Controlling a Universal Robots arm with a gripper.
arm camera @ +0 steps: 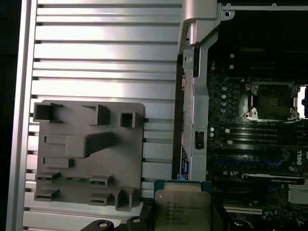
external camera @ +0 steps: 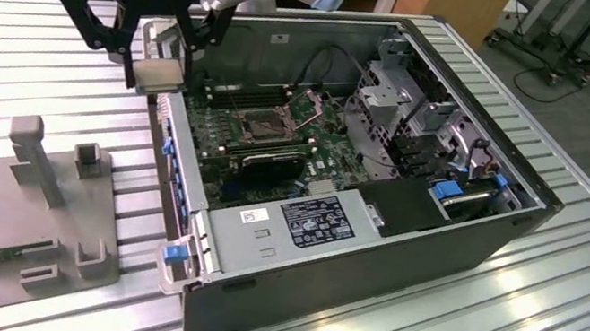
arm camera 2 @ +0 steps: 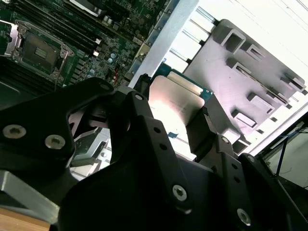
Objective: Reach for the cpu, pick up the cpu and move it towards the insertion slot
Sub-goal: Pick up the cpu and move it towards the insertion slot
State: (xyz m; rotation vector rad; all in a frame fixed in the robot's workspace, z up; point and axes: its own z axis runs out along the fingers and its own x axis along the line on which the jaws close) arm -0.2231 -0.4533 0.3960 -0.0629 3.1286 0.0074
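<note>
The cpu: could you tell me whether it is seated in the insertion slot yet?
Out: gripper holds the cpu beside the case; insertion slot sits empty.

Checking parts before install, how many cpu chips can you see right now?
1. The cpu is clamped in the gripper, held in the air at the open computer case's edge, beside the grey fixture tray. Others could be hidden inside the case.
</note>
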